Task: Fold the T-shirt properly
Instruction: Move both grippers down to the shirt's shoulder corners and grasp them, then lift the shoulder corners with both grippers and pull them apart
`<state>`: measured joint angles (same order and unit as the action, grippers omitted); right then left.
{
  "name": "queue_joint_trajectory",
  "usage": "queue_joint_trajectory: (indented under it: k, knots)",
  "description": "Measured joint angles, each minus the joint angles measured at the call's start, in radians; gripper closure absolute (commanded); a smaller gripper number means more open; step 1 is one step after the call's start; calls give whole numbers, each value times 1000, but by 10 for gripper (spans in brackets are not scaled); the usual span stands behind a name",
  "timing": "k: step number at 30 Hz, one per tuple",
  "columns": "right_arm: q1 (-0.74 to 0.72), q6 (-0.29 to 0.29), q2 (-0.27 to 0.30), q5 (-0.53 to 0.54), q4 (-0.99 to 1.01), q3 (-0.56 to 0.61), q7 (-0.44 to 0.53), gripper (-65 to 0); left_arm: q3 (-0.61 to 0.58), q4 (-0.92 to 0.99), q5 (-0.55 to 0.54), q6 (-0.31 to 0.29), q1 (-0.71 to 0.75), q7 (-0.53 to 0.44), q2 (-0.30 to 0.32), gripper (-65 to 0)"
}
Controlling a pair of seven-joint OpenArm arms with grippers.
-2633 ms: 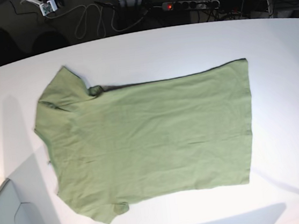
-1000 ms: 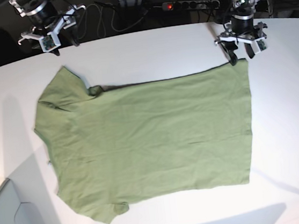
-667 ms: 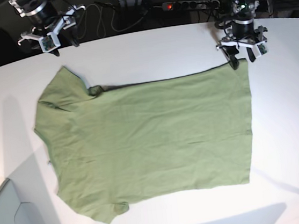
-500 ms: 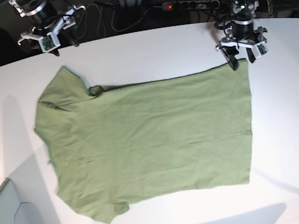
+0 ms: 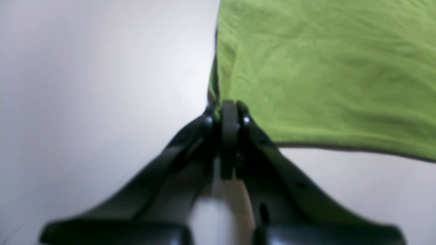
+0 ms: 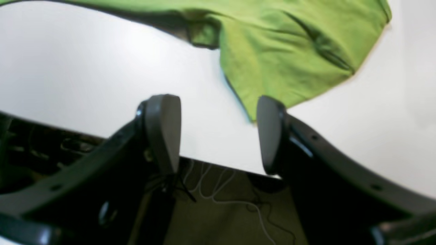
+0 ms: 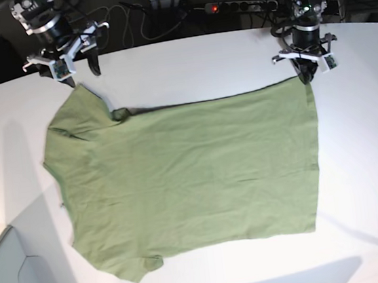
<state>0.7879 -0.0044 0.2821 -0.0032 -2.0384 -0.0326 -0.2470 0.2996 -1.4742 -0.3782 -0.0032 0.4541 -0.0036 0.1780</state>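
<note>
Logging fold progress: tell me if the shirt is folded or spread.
Spread. The shirt lies flat in one layer on the table, both sleeves out, no fold made.

The T-shirt point(image 7: 186, 176) is made of soft, matt green cloth, finely wrinkled. The table point(image 7: 186, 60) is surfaced in smooth white material with a slight sheen. The right gripper point(image 6: 218, 132) is formed of black, smooth, semi-gloss plastic.

A broad, glossy white table point(image 7: 186, 60) with a curved far edge carries 1 thing: a plain olive-green short-sleeved cotton T-shirt point(image 7: 186, 176). It lies spread flat across the middle, sleeves and collar toward the left and the straight hem toward the right. Bare white surface surrounds it on every side.
</note>
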Motion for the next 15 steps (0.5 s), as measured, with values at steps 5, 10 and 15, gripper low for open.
queue_joint_trajectory:
  k: [5, 10, 15]
  knots:
    - [-66, 0, 1, 1, 69, -4, 7, -337, 3, 0, 0, -1, 1, 1, 2, 0]
    - [-126, 1, 3, 1, 187, -4, 3, -337, 5, -1, 0, -2, 3, 0, 2, 0]
    - [-187, 1, 3, 1, 272, -4, 6, -339, 6, -1, 0, -1, 3, 0, 2, 0]
